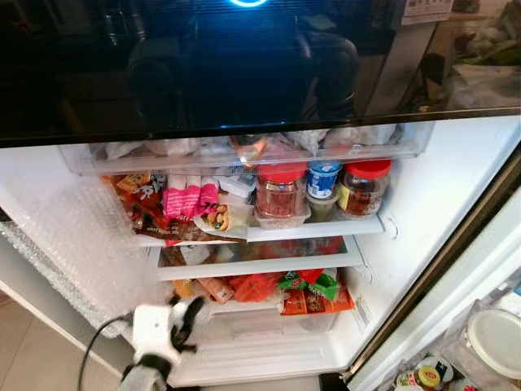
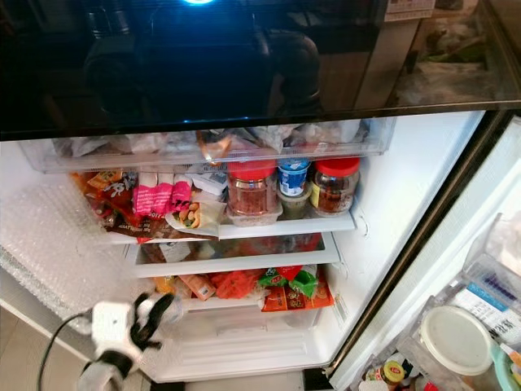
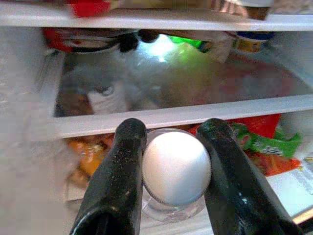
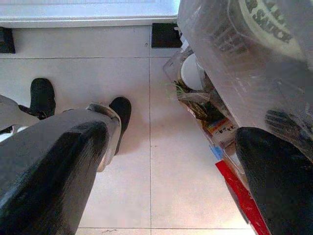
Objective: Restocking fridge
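— Where is your left pincer (image 3: 171,196) now?

— Low at the front of the open white fridge (image 1: 456,187), just before the lower shelves. Its two black fingers (image 3: 117,186) are closed around a small clear jar with a round white lid (image 3: 176,169), gripping it by the lid.

— And your right pincer (image 4: 161,166)?

— It hangs idle over the pale tiled floor (image 4: 161,98), fingers spread wide, holding nothing.

— What could go wrong for you here?

— I judge the lid smooth and rounded, so the jar could slip if you tilt the wrist. The white shelf edge (image 3: 186,115) sits right ahead; push forward too high and you strike it. The shelf with the red and green snack packets (image 1: 313,289) is crowded, so you may shove them back or knock one out.
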You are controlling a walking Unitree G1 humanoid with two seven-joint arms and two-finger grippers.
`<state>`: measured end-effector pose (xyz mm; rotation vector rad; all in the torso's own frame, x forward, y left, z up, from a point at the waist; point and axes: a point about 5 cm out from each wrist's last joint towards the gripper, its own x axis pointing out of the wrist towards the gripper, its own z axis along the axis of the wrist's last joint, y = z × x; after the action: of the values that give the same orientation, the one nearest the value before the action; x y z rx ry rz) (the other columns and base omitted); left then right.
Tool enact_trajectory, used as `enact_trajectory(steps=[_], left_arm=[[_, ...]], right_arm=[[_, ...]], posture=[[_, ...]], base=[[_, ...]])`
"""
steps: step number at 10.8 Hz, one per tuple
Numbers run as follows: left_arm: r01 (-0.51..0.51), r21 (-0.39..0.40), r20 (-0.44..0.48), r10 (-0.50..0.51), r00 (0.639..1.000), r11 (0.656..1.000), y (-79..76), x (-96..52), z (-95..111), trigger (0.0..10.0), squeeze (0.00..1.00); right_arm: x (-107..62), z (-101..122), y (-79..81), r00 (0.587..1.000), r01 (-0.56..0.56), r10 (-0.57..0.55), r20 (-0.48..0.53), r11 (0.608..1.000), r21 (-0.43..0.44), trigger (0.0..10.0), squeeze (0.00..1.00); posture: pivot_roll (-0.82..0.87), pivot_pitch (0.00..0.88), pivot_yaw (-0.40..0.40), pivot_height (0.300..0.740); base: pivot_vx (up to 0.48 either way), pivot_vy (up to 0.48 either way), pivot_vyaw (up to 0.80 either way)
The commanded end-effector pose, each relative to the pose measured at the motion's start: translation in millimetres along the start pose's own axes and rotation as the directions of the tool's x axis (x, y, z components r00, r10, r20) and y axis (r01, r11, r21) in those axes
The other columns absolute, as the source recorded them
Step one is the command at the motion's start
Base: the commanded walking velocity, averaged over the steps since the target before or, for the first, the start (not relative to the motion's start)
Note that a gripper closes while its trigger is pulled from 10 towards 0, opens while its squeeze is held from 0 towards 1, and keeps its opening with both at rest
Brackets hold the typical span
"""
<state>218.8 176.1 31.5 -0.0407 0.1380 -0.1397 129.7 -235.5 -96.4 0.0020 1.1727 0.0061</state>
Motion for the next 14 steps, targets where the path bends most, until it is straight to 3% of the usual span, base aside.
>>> enact_trajectory(steps=[1,6,11,14], left_arm=[[0.010,0.001,-0.012,-0.010,1.000,1.000,-1.0,4.0,2,10.0,0.00],[0.026,0.067,-0.013,-0.025,1.000,0.997,13.5,32.4,21,10.0,0.00],[0.027,0.053,-0.014,-0.026,1.000,0.998,8.8,54.6,21,10.0,0.00],[0.032,0.054,0.012,-0.033,0.999,0.998,4.7,57.2,25,10.0,0.00]], right_arm=[[-1.6,13,-9.0,0.999,0.023,-0.023,0.046,1.000,0.000,10.0,0.00],[0.8,43,-2.2,0.994,0.004,-0.006,0.107,1.000,0.017,10.0,0.00],[0.2,58,-3.4,0.989,0.019,-0.025,0.145,0.999,0.043,10.0,0.00],[-0.4,56,-5.6,0.991,0.014,-0.016,0.133,1.000,0.012,10.0,0.00]], posture=[[0.02,0.000,-0.057,0.740],[0.02,0.000,-0.022,0.740],[-0.02,0.000,-0.013,0.740],[0.00,0.000,-0.019,0.740]], base=[[0.000,0.000,0.00],[0.000,0.000,0.00],[0.000,0.000,0.00],[0.000,0.000,0.00]])
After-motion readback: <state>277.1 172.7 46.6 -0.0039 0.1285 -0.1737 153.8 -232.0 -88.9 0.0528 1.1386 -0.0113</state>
